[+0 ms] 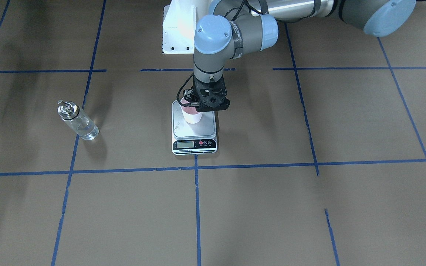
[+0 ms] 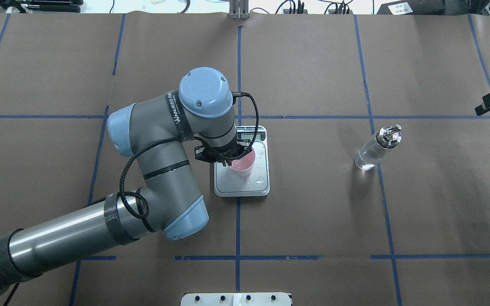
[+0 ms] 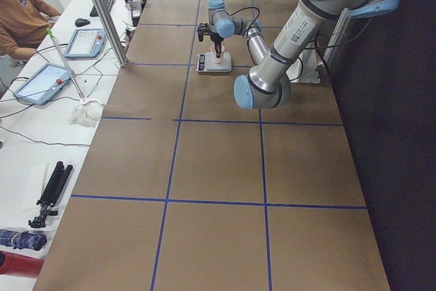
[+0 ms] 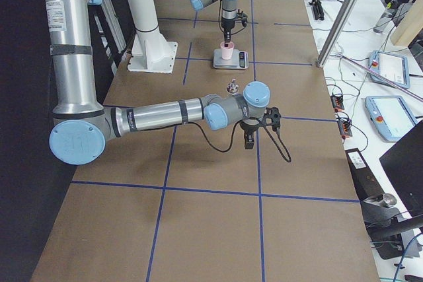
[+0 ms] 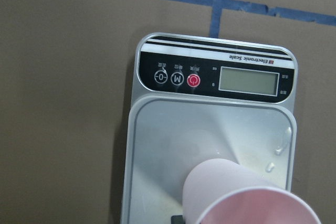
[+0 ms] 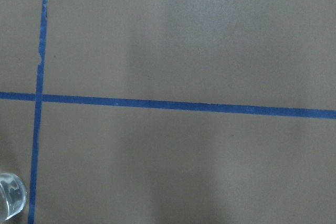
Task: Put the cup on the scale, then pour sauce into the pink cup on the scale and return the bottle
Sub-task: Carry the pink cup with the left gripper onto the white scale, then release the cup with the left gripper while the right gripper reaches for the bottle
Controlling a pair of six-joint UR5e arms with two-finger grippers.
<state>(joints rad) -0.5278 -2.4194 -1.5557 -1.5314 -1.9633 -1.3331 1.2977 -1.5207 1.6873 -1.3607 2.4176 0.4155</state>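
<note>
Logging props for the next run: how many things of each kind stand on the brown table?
pink cup: 1
digital kitchen scale: 1
clear glass bottle: 1
Total: 3

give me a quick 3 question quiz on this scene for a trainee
1. True or false: the bottle stands on the scale.
2. Which arm reaches over the cup? A) left arm B) right arm
3. Fill in: the round button nearest the scale's display is ___.

Key: 1 false; 2 A; 3 red.
</note>
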